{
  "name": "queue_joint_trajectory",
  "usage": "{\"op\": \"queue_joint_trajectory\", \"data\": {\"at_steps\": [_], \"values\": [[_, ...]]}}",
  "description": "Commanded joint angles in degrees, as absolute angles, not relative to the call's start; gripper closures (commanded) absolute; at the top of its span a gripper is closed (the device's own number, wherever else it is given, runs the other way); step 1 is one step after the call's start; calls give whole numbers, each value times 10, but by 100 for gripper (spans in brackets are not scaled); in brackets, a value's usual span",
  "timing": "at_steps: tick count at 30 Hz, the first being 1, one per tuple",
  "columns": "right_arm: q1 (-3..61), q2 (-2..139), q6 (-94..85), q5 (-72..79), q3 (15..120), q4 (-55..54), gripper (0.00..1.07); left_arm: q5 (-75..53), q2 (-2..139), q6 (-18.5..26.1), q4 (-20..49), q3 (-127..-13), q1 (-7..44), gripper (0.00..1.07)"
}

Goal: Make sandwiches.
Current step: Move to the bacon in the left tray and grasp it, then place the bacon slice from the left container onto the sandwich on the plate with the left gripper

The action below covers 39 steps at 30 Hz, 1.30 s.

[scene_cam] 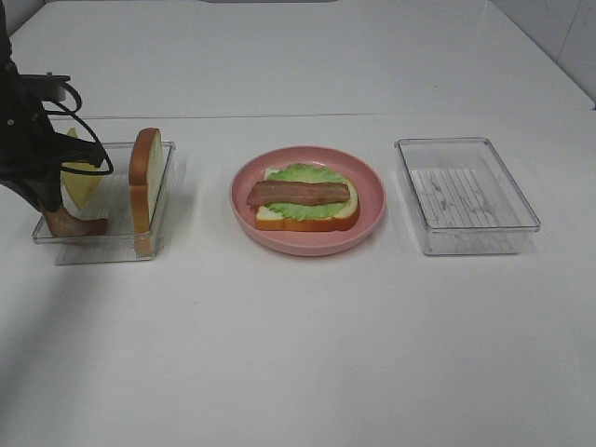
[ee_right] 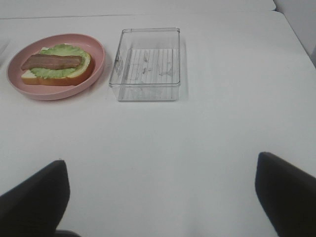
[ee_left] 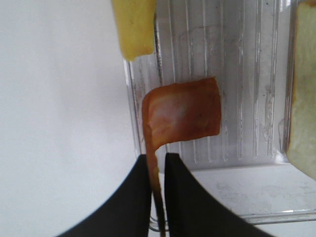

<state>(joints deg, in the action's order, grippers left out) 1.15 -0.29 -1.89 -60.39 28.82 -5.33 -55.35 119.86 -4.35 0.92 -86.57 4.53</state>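
Observation:
The open sandwich (scene_cam: 307, 203) lies on the pink plate (scene_cam: 372, 209): one bread slice with lettuce and one bacon strip on top; it also shows in the right wrist view (ee_right: 54, 66). My left gripper (ee_left: 157, 165) is shut on the edge of a second bacon strip (ee_left: 185, 114), which hangs bent over the left clear tray (scene_cam: 116, 244). In the high view that gripper (scene_cam: 54, 216) is at the tray's front left. A bread slice (scene_cam: 145, 179) stands on edge in this tray, with yellow cheese (scene_cam: 80, 177) behind the arm. My right gripper (ee_right: 160, 165) is open and empty over bare table.
An empty clear tray (scene_cam: 466, 194) stands to the right of the plate and also shows in the right wrist view (ee_right: 145, 64). A black cable loops off the left arm above the left tray. The table is white.

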Motion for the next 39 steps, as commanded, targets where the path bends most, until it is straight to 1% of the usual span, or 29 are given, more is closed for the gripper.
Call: {"op": "queue_joint_trajectory", "data": {"at_steps": [1, 4, 5, 12, 15, 16, 18, 19, 20, 21, 23, 24, 26, 29, 30, 32, 33, 35, 36, 38, 39], "values": [[9, -16, -23, -602, 287, -53, 9, -555, 1200, -52, 9, -867, 48, 99], [9, -16, -23, -602, 287, -53, 9, -552, 1200, -51, 9, -867, 48, 100], [9, -16, -23, -602, 287, -53, 9, -555, 1200, -51, 7, -867, 48, 107], [9, -16, -23, -602, 287, -53, 9, -573, 1163, -53, 0, -867, 52, 107], [9, -16, -23, -602, 287, -53, 9, -581, 1097, -56, 8, -867, 58, 107], [9, -16, -23, -602, 287, -53, 9, -581, 1097, -56, 8, -867, 58, 107], [9, -16, -23, -602, 287, -53, 9, -588, 1039, -54, 25, -871, 68, 107], [9, -16, -23, -602, 287, -53, 9, -588, 1039, -54, 25, -871, 68, 107], [9, -16, -23, -602, 287, -53, 9, -596, 1005, -48, 40, -882, 76, 107], [9, -16, -23, -602, 287, -53, 9, -596, 1005, -48, 40, -882, 76, 107], [9, -16, -23, -602, 287, -53, 9, -613, 976, -34, 72, -925, 86, 107], [9, -16, -23, -602, 287, -53, 9, -613, 976, -34, 72, -925, 86, 107], [9, -16, -23, -602, 287, -53, 9, -623, 973, -16, 123, -994, 107, 107], [9, -16, -23, -602, 287, -53, 9, -623, 977, -10, 134, -1013, 115, 107], [9, -16, -23, -602, 287, -53, 9, -623, 992, 7, 156, -1045, 131, 107], [9, -16, -23, -602, 287, -53, 9, -622, 1004, 14, 170, -1062, 140, 107], [9, -16, -23, -602, 287, -53, 9, -623, 1031, 26, 193, -1094, 158, 107], [9, -16, -23, -602, 287, -53, 9, -625, 1045, 29, 206, -1108, 168, 107], [9, -16, -23, -602, 287, -53, 9, -628, 1082, 34, 230, -1138, 186, 107], [9, -16, -23, -602, 287, -53, 9, -631, 1102, 36, 241, -1150, 194, 107], [9, -16, -23, -602, 287, -53, 9, -635, 1138, 39, 260, -1180, 209, 107]]}}
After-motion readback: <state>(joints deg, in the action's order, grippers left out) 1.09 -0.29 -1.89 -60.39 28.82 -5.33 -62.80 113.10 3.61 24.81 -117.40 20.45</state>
